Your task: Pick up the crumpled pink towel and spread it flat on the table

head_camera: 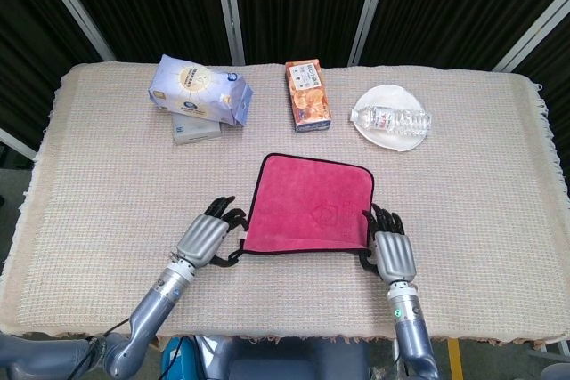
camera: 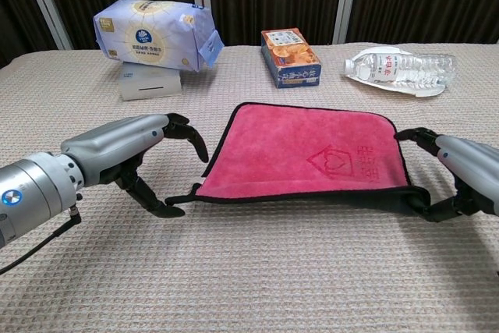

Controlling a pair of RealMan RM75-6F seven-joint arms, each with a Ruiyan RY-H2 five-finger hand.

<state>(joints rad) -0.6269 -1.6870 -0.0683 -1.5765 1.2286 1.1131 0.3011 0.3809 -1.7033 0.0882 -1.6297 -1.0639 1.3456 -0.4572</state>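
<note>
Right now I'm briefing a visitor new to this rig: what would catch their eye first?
The pink towel lies spread nearly flat at the table's middle, brightest thing there. The left hand and right hand sit at its near corners, fingers apart. Behind stand a tissue pack and snack box.

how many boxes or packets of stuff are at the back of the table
3: a blue-and-white soft tissue pack at back left, a flat grey box under it, and an orange snack carton at back centre.

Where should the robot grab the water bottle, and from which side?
Probably around the middle of the water bottle, coming from above. It lies on its side across the white plate, so its round body faces up, while its ends point sideways.
</note>
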